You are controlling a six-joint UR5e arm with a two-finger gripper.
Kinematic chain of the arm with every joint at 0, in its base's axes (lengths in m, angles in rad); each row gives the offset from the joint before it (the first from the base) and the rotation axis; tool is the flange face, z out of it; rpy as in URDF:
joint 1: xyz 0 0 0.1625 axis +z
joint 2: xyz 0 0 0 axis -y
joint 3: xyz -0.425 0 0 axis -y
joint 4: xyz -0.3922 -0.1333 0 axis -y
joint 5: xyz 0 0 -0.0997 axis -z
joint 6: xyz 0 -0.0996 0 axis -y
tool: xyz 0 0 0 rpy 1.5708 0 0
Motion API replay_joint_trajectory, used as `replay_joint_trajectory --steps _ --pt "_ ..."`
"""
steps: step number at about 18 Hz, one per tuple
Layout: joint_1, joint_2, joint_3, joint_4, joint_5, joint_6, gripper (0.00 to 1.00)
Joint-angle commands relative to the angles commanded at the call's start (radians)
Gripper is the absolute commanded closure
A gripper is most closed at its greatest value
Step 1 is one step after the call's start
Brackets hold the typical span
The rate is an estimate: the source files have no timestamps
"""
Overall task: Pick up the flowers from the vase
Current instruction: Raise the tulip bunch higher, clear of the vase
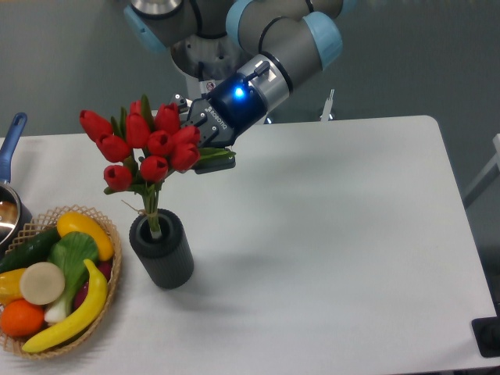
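Note:
The flowers (144, 148), a bunch of red tulip buds with green leaves, hang above the vase (162, 251), a short dark ribbed cylinder on the white table. Only the lower ends of the tied stems (151, 215) still reach into the vase's mouth. My gripper (195, 142) comes in from the upper right and is shut on the flowers at the right side of the bunch, just under the buds. The buds hide most of the fingers.
A wicker basket (109, 293) with a banana, an orange, a cucumber and other produce sits at the left front, close beside the vase. A pot with a blue handle (11, 137) stands at the left edge. The white table (328, 234) stretches to the right.

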Motion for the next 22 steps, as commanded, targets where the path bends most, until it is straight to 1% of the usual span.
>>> replay_joint_trajectory --steps 8,13,22 --pt "0.034 0.002 0.049 0.000 -0.025 -0.089 0.68" --pt "0.057 0.000 0.078 0.000 -0.049 -0.117 0.68" --pt "0.080 0.000 0.077 0.000 -0.048 -0.115 0.68"
